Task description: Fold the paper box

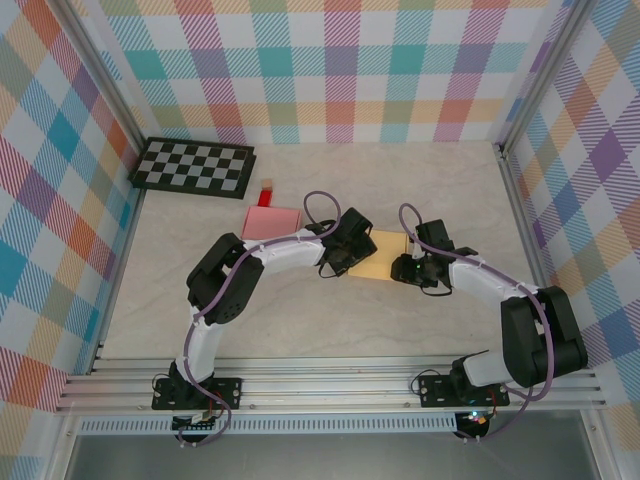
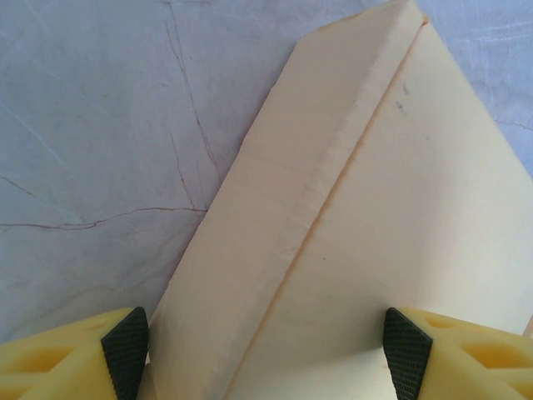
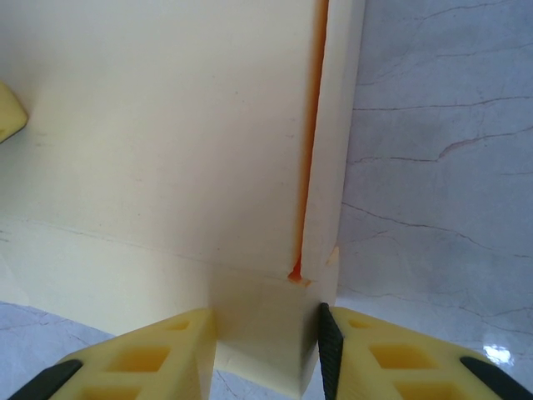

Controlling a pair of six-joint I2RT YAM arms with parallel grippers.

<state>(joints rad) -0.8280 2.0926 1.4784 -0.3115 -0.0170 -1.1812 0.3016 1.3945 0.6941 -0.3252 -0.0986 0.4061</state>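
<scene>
Plainly cream, creased, closed paper box [image 2: 400,208].

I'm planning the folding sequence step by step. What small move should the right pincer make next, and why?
Probably ease the right pincer back off the corner: the box is already closed, that pincer sits part open around its corner, and the open left pincer spans the paper box, seemingly steadying it.

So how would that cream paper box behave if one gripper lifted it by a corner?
Probably fairly stiff: the paper box stands folded up with thick side walls and its lid closed, so it would likely tilt and hold its shape. Likely light, since it is made of paper. Pushed, it may slide across the smooth table rather than tip.
</scene>
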